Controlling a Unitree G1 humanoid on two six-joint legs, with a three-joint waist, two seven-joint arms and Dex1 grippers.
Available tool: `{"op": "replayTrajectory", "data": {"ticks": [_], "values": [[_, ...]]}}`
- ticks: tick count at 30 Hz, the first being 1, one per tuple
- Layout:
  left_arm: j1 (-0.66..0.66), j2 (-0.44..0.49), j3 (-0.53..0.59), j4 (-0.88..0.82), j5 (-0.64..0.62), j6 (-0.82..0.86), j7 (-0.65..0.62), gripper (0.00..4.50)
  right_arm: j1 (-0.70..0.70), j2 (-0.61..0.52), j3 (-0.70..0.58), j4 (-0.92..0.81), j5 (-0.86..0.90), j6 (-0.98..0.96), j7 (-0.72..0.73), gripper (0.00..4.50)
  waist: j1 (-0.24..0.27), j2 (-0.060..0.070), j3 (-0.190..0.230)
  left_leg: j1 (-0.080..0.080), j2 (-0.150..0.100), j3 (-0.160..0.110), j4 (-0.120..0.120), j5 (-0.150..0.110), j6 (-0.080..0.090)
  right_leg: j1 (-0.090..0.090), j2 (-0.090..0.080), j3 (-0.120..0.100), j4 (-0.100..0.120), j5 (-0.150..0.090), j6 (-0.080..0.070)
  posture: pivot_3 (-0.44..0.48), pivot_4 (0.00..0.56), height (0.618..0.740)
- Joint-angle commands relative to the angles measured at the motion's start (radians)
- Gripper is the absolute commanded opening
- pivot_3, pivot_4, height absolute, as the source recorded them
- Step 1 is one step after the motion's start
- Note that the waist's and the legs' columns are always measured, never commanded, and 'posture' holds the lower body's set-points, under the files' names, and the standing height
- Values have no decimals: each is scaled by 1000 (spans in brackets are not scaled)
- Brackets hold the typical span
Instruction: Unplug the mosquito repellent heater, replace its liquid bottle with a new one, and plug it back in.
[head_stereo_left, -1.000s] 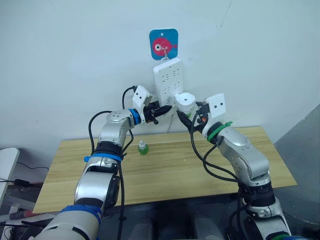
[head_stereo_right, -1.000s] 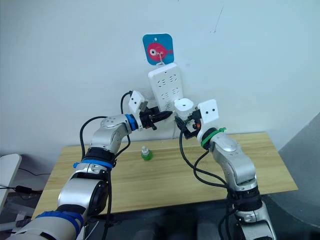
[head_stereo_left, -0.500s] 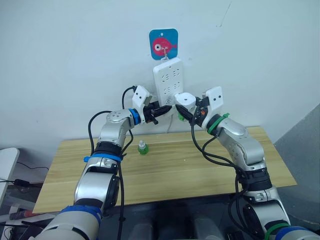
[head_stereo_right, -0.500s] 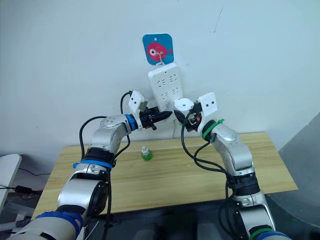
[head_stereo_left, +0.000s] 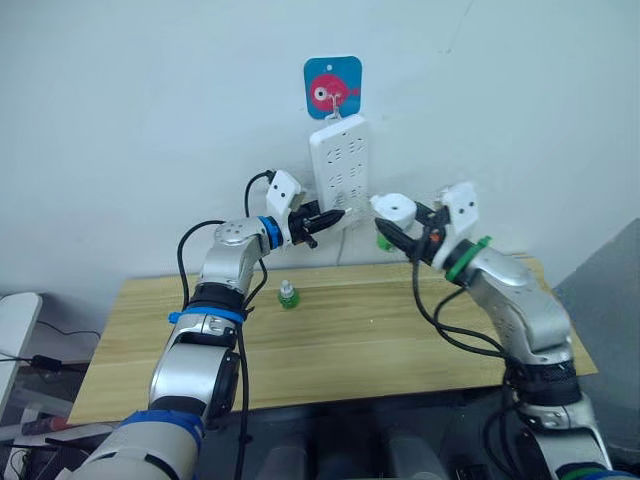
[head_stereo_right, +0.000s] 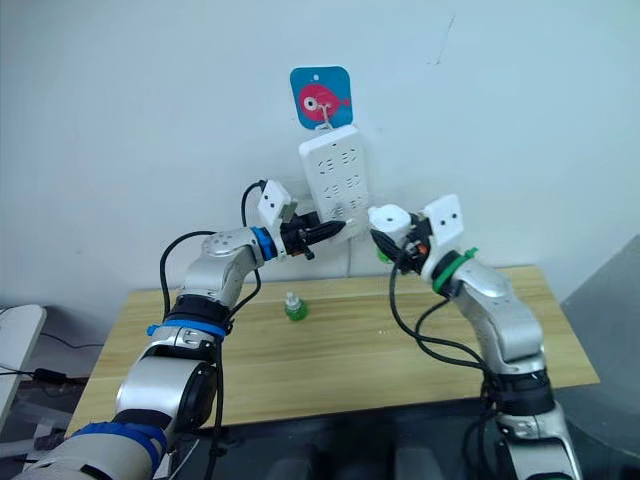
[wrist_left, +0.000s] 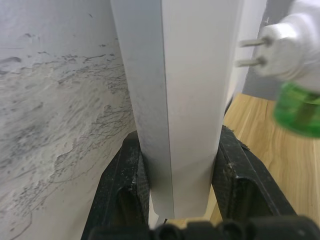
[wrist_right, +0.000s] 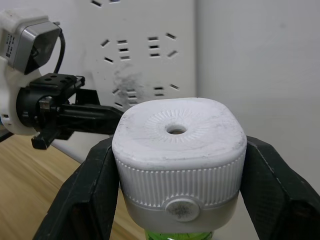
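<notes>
Right wrist view: small white rounded heater (wrist_right: 179, 165) is clamped in right jaws, unplugged; left jaws pinch tall white power strip (wrist_left: 175, 100). Heater's green bottle (wrist_left: 298, 107), apparently screwed in, could jam if twisted askew.

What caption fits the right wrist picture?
Right pincer holds the unplugged heater beside the power strip.

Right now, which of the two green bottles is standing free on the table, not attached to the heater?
The small green bottle near the left arm stands alone on the wooden table. The other bottle hangs under the mosquito repellent heater, held in the right gripper.
</notes>
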Motion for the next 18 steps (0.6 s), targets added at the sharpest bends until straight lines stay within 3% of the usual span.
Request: {"op": "replayTrajectory", "data": {"ticks": [1, 3, 7, 13, 18], "values": [[-5, 8, 19, -11, -6, -12, 33, 1337, -7, -7, -25, -99, 51, 24, 5, 2951, -1, 0, 0, 1, 1, 0, 0, 0, 0, 0, 0, 0, 1, 1, -1, -66, 121, 740], [8, 11, 20, -20, -7, -19, 38, 1337, -2, -13, -30, -108, 59, 38, 3, 2951, -1, 0, 0, 1, 1, -1, 0, 2, -1, 0, 1, -2, 2, 2, -3, -68, 120, 740], [100, 47, 45, -115, -22, -2, 66, 2607, 1, -2, -31, -82, 56, 36, -13, 2951, -9, 0, 0, 2, 1, -1, 0, 4, -1, 1, 2, -1, 2, 5, -2, -69, 117, 740], [359, 119, 85, -463, -61, 118, 117, 4436, 30, 19, -38, -66, 60, 37, -32, 2951, -3, 0, 0, 1, 2, -1, -1, 4, -1, 0, 1, -1, 1, 5, -2, -39, 112, 740], [565, 159, 63, -771, -92, 177, 117, 4500, 71, 65, -101, -44, 136, 111, -75, 2951, 20, 1, 0, 1, 1, -1, -1, 4, -1, 0, 0, 0, -1, 5, -3, 1, 108, 740]]}}
